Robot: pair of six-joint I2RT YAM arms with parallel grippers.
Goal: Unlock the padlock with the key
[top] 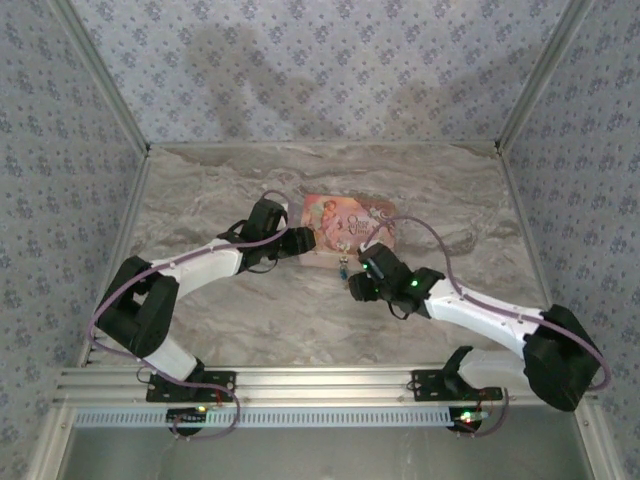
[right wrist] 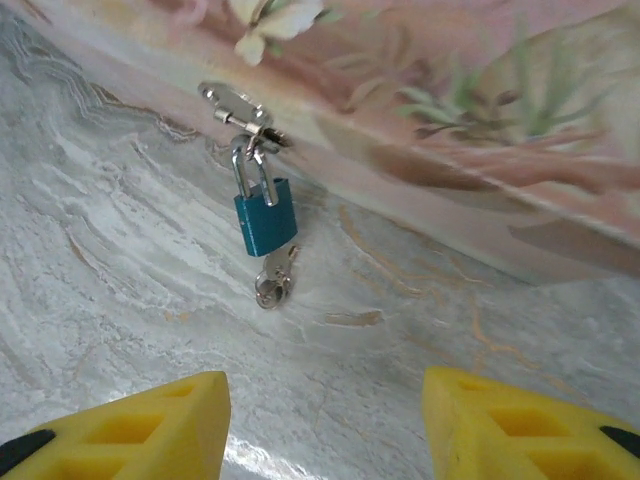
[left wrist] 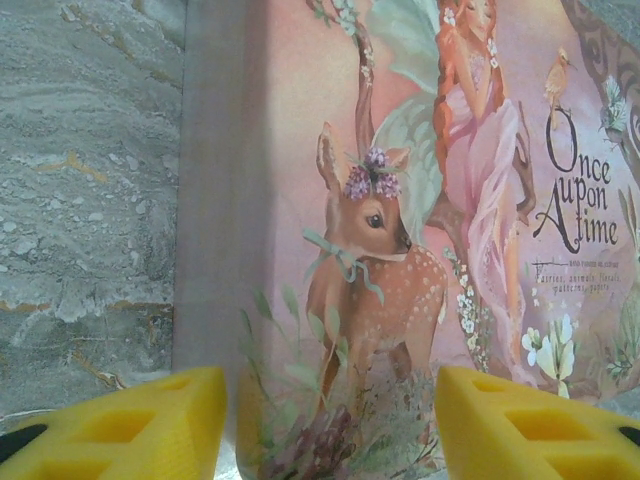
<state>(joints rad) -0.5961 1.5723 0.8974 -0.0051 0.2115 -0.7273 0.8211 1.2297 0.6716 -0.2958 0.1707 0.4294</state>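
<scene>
Setting: We work on a grey marbled table (top: 250,310) walled in by blue-flowered wallpaper (top: 300,70).
Pink box: The pink box (left wrist: 470,200) lies flat at mid-frame in the top view, with its long near edge facing the arms.
Padlock: The padlock (right wrist: 265,225) is a tiny blue body with a silver shackle. It sits upper centre-left in the right wrist view, hooked through a silver hasp (right wrist: 238,103) on the box's near edge and lying on the table just beside the box.
Key: The key (right wrist: 273,283) is silver and sits at the padlock's lower end. It looks seated in the keyhole, though we cannot tell how deep.
Left gripper: The left gripper (left wrist: 330,420) has its yellow fingers apart at the bottom of its frame, over the box's left end. We cannot tell whether they press on it.
Right gripper: The right gripper (right wrist: 325,420) has its fingers spread with nothing between them. It is low in its frame, near the key but not touching it.
Step in hand: We judge it to be the reach for the key head.
Doing it well: We should centre the small key head between the fingertips (right wrist: 150,420) and pinch only that. We then twist about the key's own axis while the left arm steadies the box.
Risk: The lock hangs loose, so a skewed pinch may swing it or pull the key out.
</scene>
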